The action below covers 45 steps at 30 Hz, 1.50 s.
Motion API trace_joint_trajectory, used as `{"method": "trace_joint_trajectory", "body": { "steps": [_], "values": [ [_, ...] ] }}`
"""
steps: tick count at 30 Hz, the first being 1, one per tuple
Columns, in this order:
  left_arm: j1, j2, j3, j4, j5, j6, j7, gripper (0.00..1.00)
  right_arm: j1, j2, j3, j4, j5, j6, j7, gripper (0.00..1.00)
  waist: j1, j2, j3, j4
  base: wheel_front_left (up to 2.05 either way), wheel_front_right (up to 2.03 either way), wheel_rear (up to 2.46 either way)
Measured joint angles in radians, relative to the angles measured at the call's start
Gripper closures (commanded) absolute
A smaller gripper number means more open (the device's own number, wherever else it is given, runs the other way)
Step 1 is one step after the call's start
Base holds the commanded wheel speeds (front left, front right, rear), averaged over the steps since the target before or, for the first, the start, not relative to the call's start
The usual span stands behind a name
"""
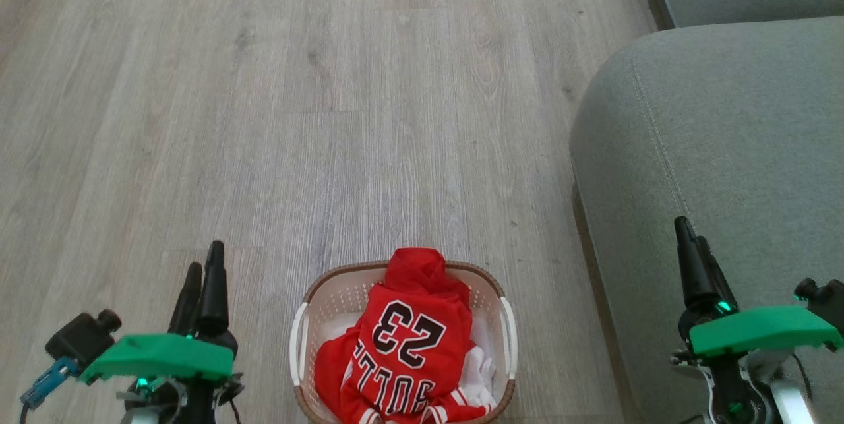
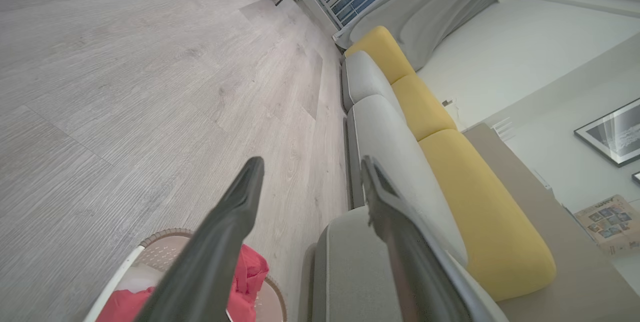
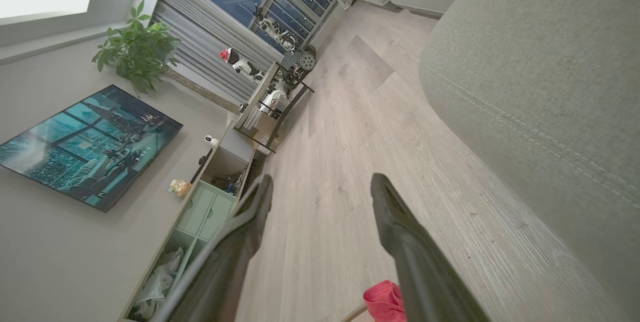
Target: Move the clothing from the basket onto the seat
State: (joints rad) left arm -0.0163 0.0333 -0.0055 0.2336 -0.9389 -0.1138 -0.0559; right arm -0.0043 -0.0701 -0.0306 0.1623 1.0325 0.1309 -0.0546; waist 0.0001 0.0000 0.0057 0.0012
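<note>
- Here, the head view shows the left pincer [image 1: 204, 258] and the right pincer [image 1: 688, 231] with jaws fully apart and nothing between them.
- The small cream perforated plastic basket [image 1: 343, 271], brown and woven-looking at the rim, sits on the pale grey wood-grain floor [image 1: 330, 114] between the two pincers. Its near edge is cut off at the bottom of the view.
- The red mesh clothing [image 1: 402, 338] lies heaped inside the basket with a black "23" uppermost. The lettering below it is partly folded under, and a separate white garment can be told apart.
- The large grey-green fabric sofa seat [image 1: 725, 134] lies beneath the right pincer.
- The left wrist view adds yellow back cushions [image 2: 425, 106] beyond that pincer's right finger. Its left finger covers part of the basket.
- The right wrist view adds a leafy green potted plant [image 3: 135, 51] and a pale green open cabinet [image 3: 200, 212] beyond the left finger. A red fold of clothing shows beside the base of the right finger.
</note>
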Motion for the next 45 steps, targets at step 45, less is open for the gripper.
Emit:
{"method": "trace_joint_trajectory", "body": {
  "steps": [45],
  "values": [
    [-0.021,0.001,-0.053,-0.039,0.583,0.024,-0.131,0.0,0.016,-0.002,0.007,-0.056,-0.582,0.0,-0.132,0.0,0.0,0.0,0.009,0.011,0.0,0.0,0.0]
  ]
}}
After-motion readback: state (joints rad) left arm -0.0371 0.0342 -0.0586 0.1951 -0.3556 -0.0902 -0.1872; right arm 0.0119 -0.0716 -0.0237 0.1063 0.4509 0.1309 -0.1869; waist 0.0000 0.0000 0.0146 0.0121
